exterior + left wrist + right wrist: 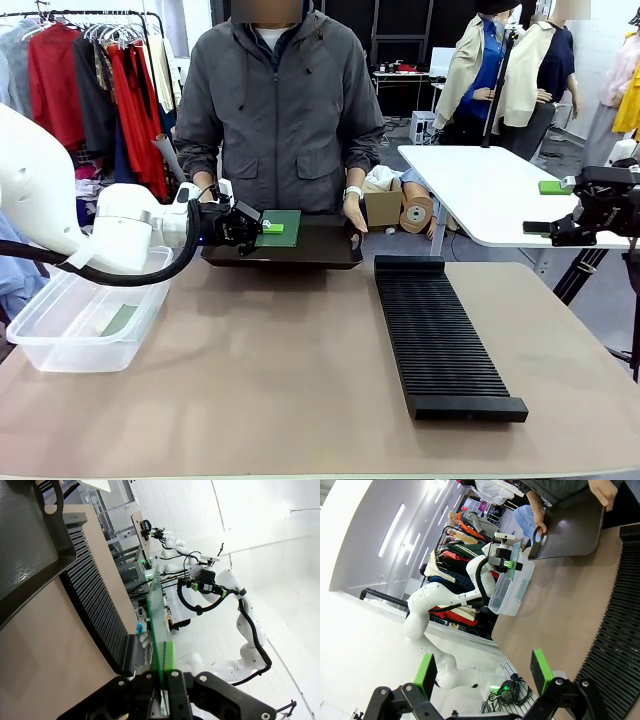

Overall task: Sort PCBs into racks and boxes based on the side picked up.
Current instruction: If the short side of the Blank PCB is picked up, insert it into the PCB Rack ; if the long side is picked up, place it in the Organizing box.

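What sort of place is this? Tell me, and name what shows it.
Probably a robot lab or data-collection room: white arms stand at other tables, the left claw grips a PCB over a person's tray, and clothes racks line the back.

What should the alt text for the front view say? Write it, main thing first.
The left end effector grips a green circuit board above a black tray that a person holds at the far edge. A clear tub sits to the robot's left and a slotted black rack to its right.

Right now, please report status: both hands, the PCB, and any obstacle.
Left hand shut on PCB, above the person's black tray. Right hand open, off to the side. Rack and box unobstructed.
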Action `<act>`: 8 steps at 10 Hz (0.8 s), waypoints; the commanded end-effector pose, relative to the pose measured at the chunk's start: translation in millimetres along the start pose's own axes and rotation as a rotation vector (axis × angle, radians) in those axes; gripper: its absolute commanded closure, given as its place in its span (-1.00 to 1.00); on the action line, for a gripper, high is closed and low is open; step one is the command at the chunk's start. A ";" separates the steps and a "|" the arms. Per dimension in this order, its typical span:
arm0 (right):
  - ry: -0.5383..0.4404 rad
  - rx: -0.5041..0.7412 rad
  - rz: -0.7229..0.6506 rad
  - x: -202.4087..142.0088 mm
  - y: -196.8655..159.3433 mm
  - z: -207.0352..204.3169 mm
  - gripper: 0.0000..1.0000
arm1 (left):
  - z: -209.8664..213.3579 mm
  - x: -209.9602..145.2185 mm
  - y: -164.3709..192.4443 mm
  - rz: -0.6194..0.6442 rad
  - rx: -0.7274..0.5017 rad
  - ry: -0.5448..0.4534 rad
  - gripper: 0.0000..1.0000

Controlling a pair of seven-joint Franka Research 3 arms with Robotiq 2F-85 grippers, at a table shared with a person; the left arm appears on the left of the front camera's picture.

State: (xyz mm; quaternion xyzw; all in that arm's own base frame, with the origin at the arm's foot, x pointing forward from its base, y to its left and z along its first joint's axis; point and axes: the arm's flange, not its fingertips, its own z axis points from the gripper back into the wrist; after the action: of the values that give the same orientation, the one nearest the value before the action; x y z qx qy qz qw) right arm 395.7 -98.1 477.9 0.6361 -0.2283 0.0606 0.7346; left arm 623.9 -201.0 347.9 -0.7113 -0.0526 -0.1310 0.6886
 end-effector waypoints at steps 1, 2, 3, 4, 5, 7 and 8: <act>0.001 0.008 0.009 -0.1 1.8 0.5 -1.00 | 0.0 -0.2 -1.4 -0.002 0.002 -0.001 1.00; 0.001 0.008 0.009 -0.1 1.8 0.5 -1.00 | 0.0 -0.2 -1.4 -0.002 0.002 -0.001 1.00; 0.001 0.008 0.009 -0.1 1.8 0.5 -1.00 | 0.0 -0.2 -1.4 -0.002 0.002 -0.001 1.00; 0.001 0.008 0.009 -0.1 1.8 0.5 -1.00 | 0.0 0.0 0.0 0.000 0.000 0.000 1.00; 0.001 0.008 0.009 -0.1 1.8 0.5 -1.00 | 2.1 1.4 -2.0 0.023 0.022 -0.002 1.00; 0.001 0.008 0.009 -0.1 1.8 0.5 -1.00 | 12.9 -0.2 -24.3 0.094 0.046 0.004 1.00; 0.001 0.008 0.009 -0.1 1.8 0.5 -1.00 | 20.6 -2.3 -36.9 0.107 0.068 0.003 1.00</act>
State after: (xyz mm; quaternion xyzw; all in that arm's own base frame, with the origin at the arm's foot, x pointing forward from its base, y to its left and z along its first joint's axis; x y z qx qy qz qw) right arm 395.7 -98.1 477.9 0.6361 -0.2283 0.0606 0.7346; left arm 624.8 -188.9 366.3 -0.7016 -0.0314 -0.1011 0.7047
